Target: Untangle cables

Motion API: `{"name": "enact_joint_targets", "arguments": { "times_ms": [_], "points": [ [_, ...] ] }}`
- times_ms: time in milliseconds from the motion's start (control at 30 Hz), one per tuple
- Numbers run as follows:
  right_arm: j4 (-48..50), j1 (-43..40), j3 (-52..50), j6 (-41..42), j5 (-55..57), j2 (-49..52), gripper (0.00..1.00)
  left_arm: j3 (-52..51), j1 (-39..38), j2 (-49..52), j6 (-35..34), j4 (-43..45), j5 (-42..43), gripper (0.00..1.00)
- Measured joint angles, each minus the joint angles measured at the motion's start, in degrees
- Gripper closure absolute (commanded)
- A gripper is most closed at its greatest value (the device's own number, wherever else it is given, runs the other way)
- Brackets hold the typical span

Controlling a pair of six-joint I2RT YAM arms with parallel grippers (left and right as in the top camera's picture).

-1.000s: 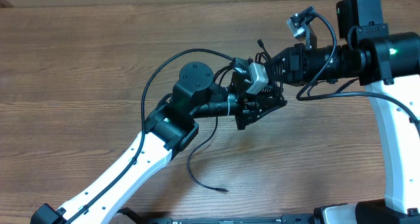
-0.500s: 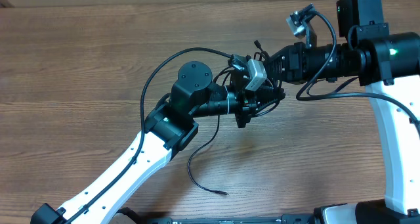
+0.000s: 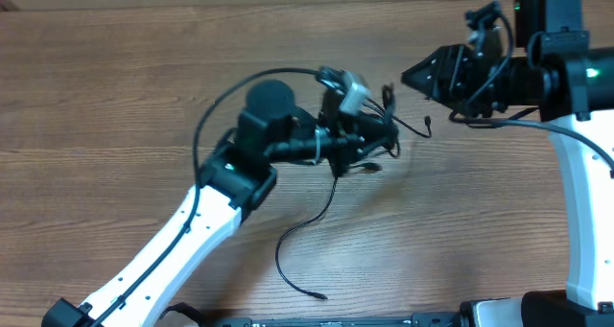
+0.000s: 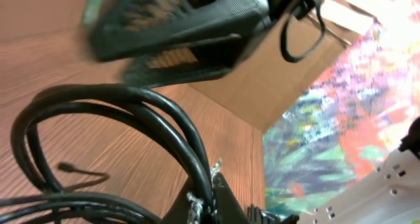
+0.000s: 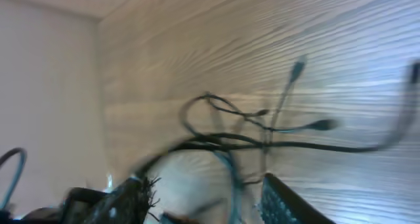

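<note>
- Where the two arms face each other above the wooden desk (image 3: 115, 97), the cables (image 3: 382, 126) sit as a small black tangle just off the centre of the desk toward 2 o'clock.
- Left tool (image 3: 386, 141): fingers pressed together, pinching the tangle; arm reaching in from 7 o'clock.
- Trailing cord (image 3: 288, 239): one thin black strand running out of the tangle toward 7 o'clock, curving over the desk and ending in a small plug near the 6 o'clock edge.
- Plug end (image 3: 425, 128): a short lead sticking out of the tangle at 3 o'clock, lying between the two tools.
- Right tool (image 3: 408, 76): at 2 o'clock of the tangle and clear of it, nose pointing toward 9 o'clock. Its own camera, much blurred, shows the fingers (image 5: 289, 201) spread apart with nothing pinched between them, and thin cords looped over the wood grain beyond them.
- Left wrist camera: thick black loops close to the lens, too blurred to sort out.
</note>
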Motion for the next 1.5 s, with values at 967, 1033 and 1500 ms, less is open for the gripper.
{"name": "enact_joint_targets", "arguments": {
  "times_ms": [967, 1033, 1500],
  "points": [
    [-8.20, -1.25, 0.00, -22.01, -7.17, 0.00, 0.48, 0.00, 3.28, 0.00, 6.43, 15.28, 20.68, 0.96],
    [-9.73, -1.25, 0.00, -23.34, -7.89, 0.00, 0.48, 0.00, 3.28, 0.00, 7.13, 15.30, 20.55, 0.96],
    [-9.94, 2.73, 0.00, -25.35, -9.29, 0.00, 0.50, 0.00, 2.95, 0.00, 7.45, 19.93, 18.69, 0.96]
  ]
}}
